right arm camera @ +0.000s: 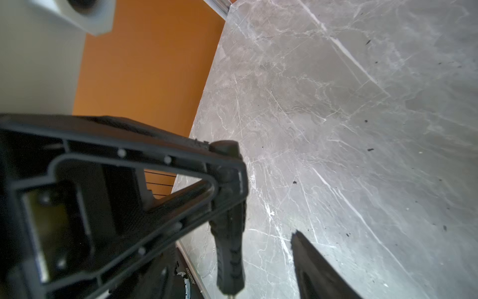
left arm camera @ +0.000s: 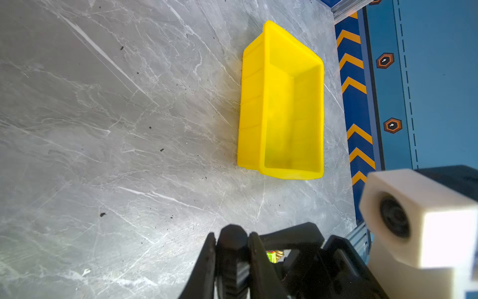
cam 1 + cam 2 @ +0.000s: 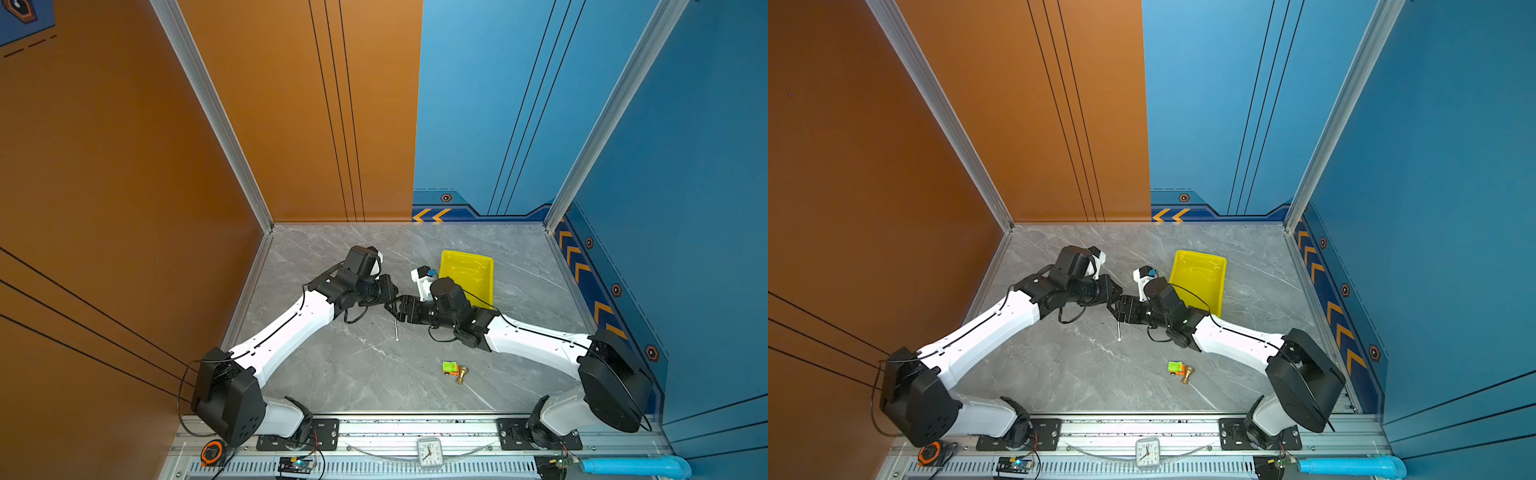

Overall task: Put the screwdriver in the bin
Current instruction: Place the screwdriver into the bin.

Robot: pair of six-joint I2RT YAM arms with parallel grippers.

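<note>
Close under my left wrist camera, the left gripper [image 2: 232,242] pinches the black ribbed handle of the slim silver-shafted screwdriver [image 3: 396,328], held over the middle of the grey marble table [image 3: 332,374]. The right gripper [image 3: 393,309] stands spread beside that handle, so I judge this a handover. Next, close right, release left, then carry it rightward to the empty bright yellow rectangular plastic bin [image 3: 465,270].

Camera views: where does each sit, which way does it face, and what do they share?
Top views: high above the front rail, looking down at the grey marble table; left arm and right arm show whole.
Left wrist: looks past the left gripper, shut on the slim black-handled screwdriver, toward the bright yellow plastic bin.
Right wrist: faces the orange wall; the open right gripper shows both fingers, apart from the handle.
Shared: every view shows the screwdriver.
</note>
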